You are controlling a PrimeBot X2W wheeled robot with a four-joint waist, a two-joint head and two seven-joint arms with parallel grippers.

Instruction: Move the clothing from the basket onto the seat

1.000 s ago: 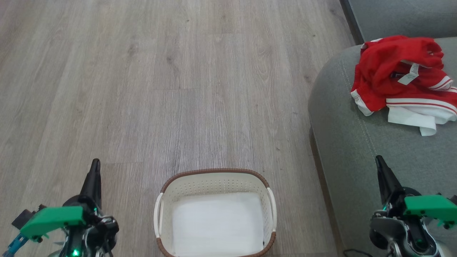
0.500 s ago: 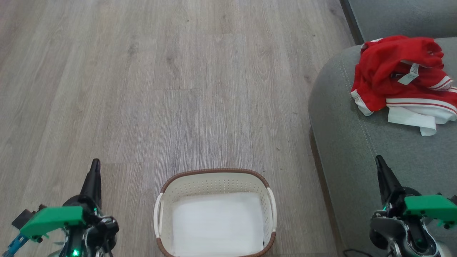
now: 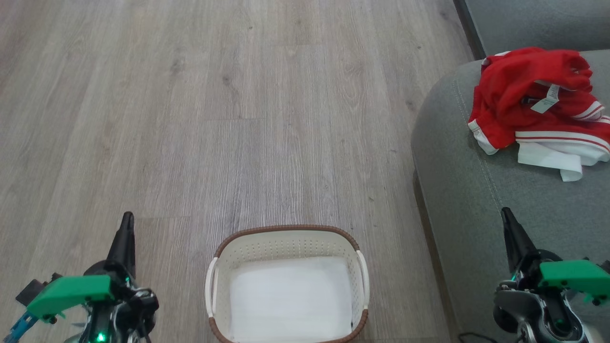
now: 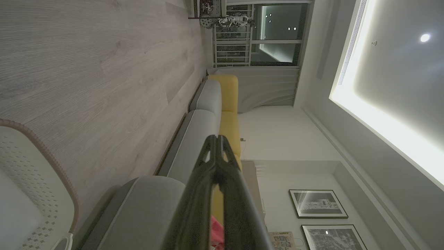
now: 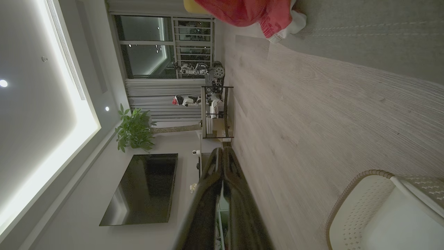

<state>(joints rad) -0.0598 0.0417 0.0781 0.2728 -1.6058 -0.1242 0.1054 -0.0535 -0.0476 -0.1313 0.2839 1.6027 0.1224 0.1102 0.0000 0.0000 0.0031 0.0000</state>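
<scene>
**Asker:** Where is the clothing?

**Me:** The clothing (image 3: 529, 95) lies in a red and white heap on the seat (image 3: 476, 200), at about two o'clock from the basket (image 3: 286, 228). It is well apart from the basket. The basket stands on the floor (image 3: 238, 119) at six o'clock in my head view, and I can see its flat white bottom bare.

**Asker:** And your hands?

**Me:** My left gripper (image 3: 126, 224) is at eight o'clock and my right gripper (image 3: 506, 214) at four o'clock. On each, the two fingers are pressed together with nothing between them, and they point toward twelve.

**Asker:** So which step are you on?

**Me:** I judge the moving done, so what remains is a check. To do it well I'd look over the basket's inside walls and corners for any thin fabric caught there. White trim could hide against the white plastic.

**Asker:** Anything to watch on the seat?

**Me:** The heap sits near the seat's rounded corner, with a white band at its nine o'clock edge, closest to the drop. The shiny cloth may slide easily. My right gripper shows against the near part of the seat, so I'd draw that arm away toward six o'clock, not sweep toward the heap and snag it.
</scene>
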